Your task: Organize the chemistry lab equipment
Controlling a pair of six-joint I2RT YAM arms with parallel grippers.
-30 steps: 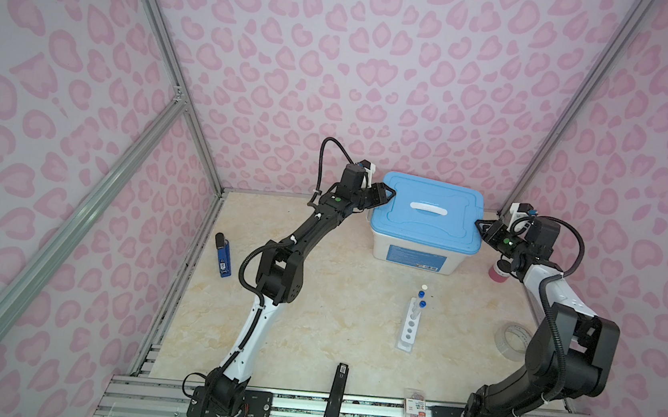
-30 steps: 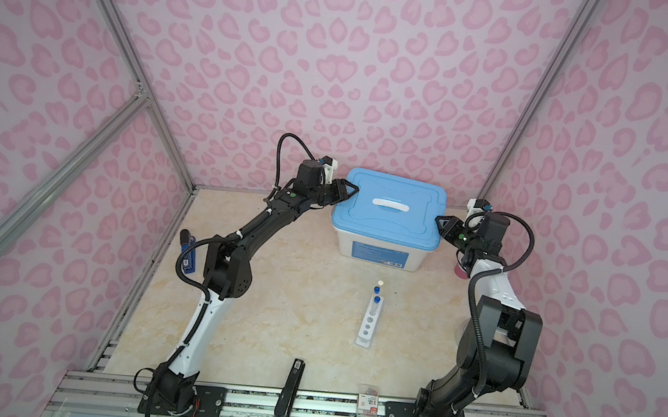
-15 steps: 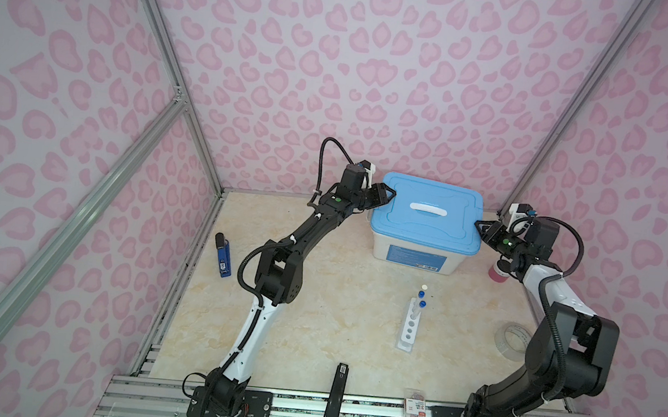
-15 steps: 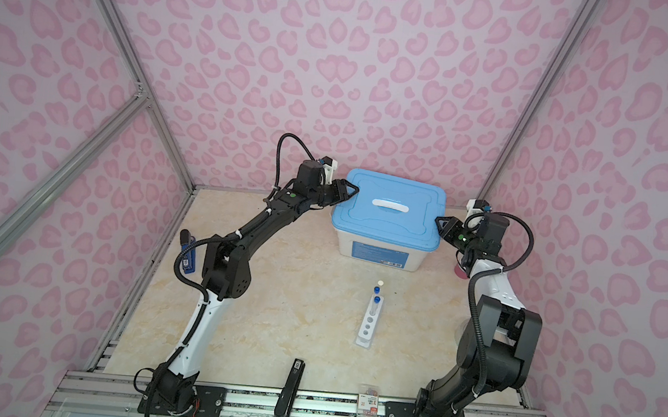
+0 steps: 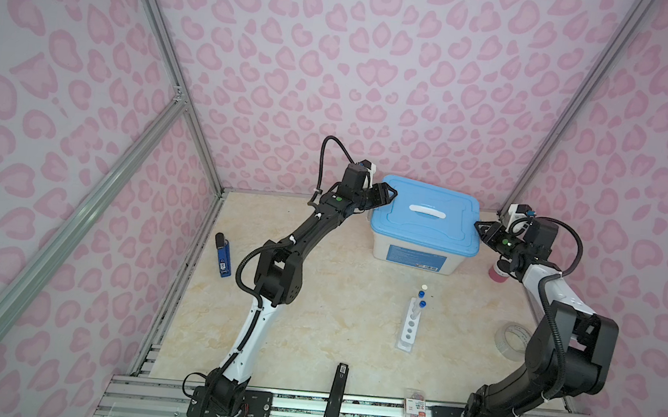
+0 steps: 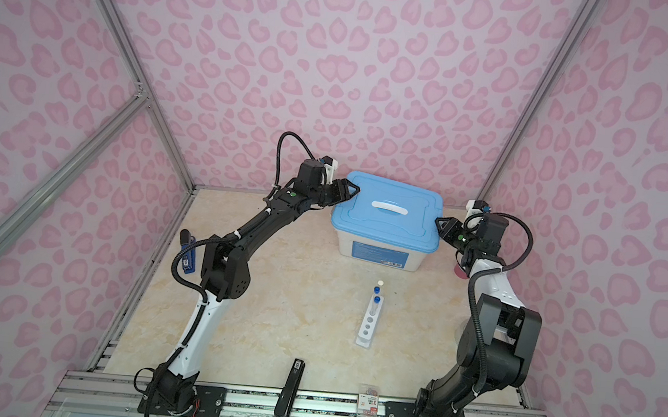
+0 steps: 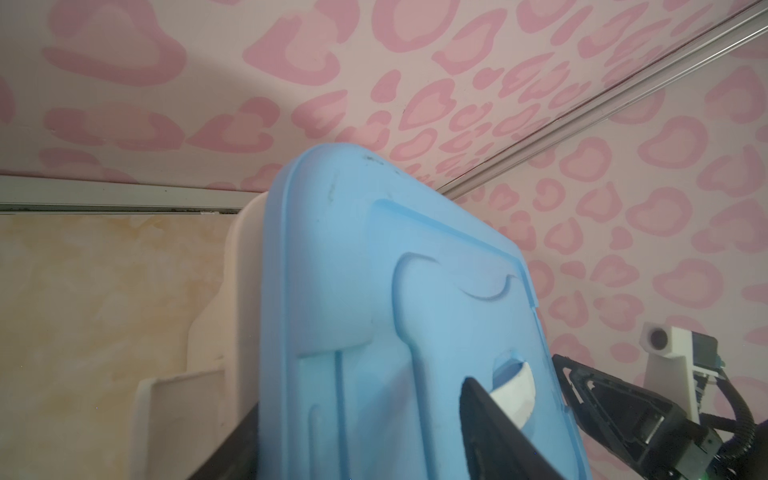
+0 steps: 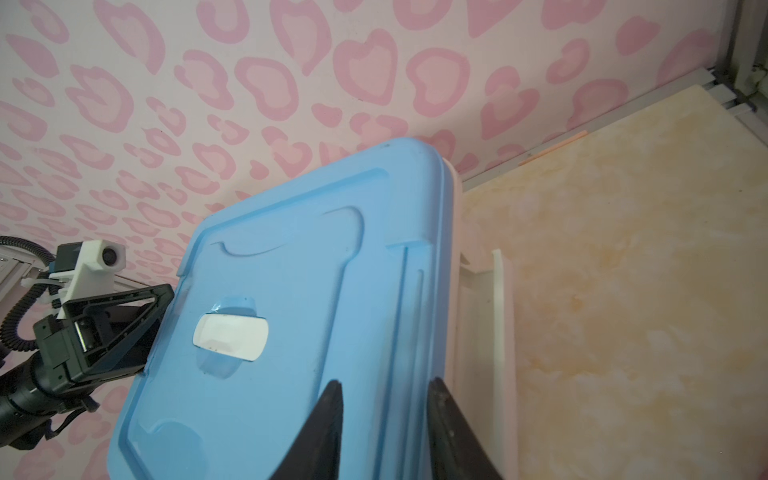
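Mid-table, white holed rack (image 5: 409, 329) with two blue-capped test tubes (image 5: 419, 307) upright in its far holes; tiny pale cup (image 5: 424, 287) just behind. Farther back, closed box (image 5: 411, 258) under blue lid (image 5: 426, 229). At opposite lid ends, left gripper (image 5: 391, 193) with jaws apart across the rim, right gripper (image 5: 478, 224) astride the other rim, clamped or not impossible to tell. Probably placed so to lift the lid evenly, for storing.

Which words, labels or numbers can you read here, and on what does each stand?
None can be read.
On the white box, blue label: print too small.
On the blue stick, white sticker: blurred.
On the black bar, pale tag: blurred.
On the small packet: print too small.
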